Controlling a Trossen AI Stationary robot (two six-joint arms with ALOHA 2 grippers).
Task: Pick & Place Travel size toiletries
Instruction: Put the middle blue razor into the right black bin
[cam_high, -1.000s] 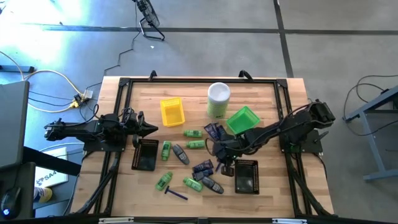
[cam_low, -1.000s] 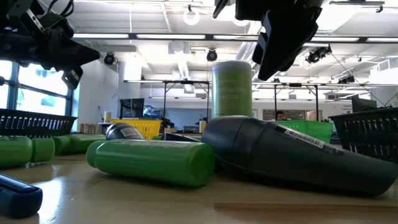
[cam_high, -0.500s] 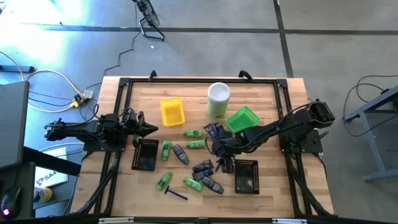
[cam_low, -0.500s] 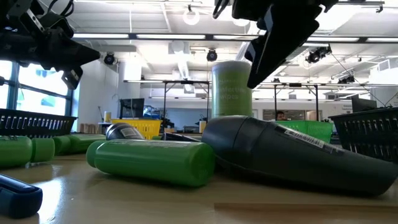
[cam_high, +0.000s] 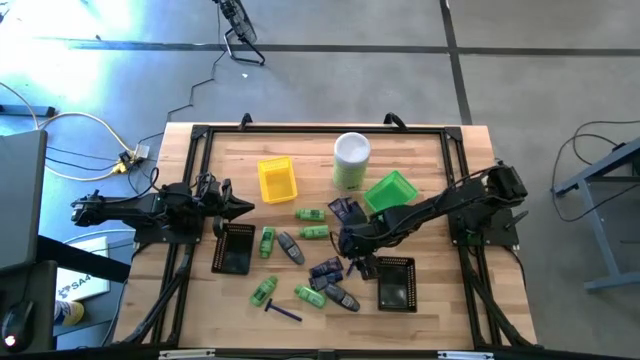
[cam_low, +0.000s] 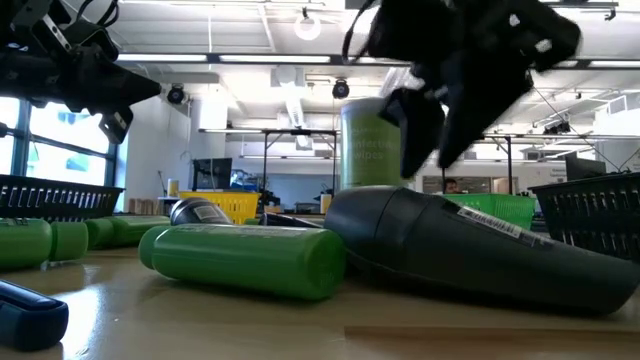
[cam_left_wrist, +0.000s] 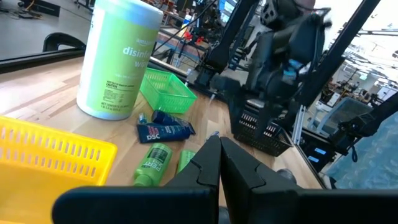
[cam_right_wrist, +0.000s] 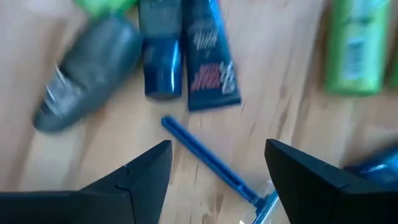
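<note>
The right gripper (cam_high: 348, 243) hung spread wide over a blue razor (cam_right_wrist: 211, 163), bare wood on both sides of it, navy packets (cam_right_wrist: 186, 53) just past. The left gripper (cam_high: 243, 207), fingers pressed together, waited by the black tray (cam_high: 233, 249), well apart from that razor.

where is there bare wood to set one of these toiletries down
Bare wood lies along the far edge left of the yellow tray, and at the near right corner beside the right black tray. Crowded: the centre, where the right pincer hovers over the toiletries.
</note>
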